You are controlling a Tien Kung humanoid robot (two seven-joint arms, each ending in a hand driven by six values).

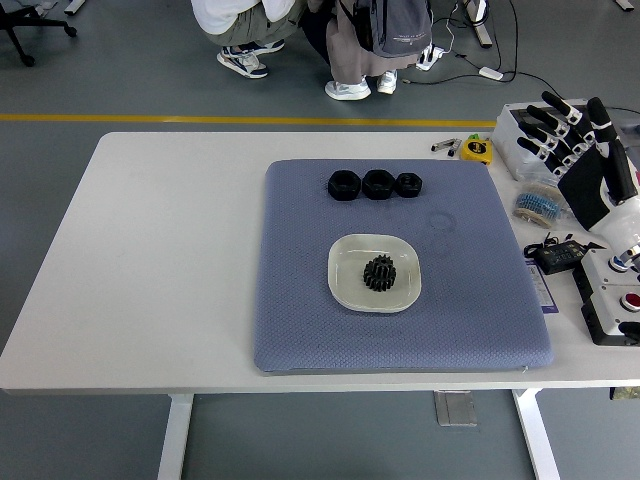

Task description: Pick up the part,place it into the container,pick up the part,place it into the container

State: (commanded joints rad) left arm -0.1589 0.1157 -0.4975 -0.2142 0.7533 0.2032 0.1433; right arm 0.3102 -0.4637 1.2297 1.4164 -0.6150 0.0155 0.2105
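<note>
Head view shows one gear (379, 272) in the white dish (345, 285); the right hand (572, 135), fingers spread and empty, should next approach the three black parts (377, 184) (close together) from above.

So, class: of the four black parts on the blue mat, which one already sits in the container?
The gear: toothed, it lies alone in the white dish. The three nut-like parts sit in a row on the mat beyond it.

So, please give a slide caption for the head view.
Black gear in white dish; right hand open at table edge.
</note>
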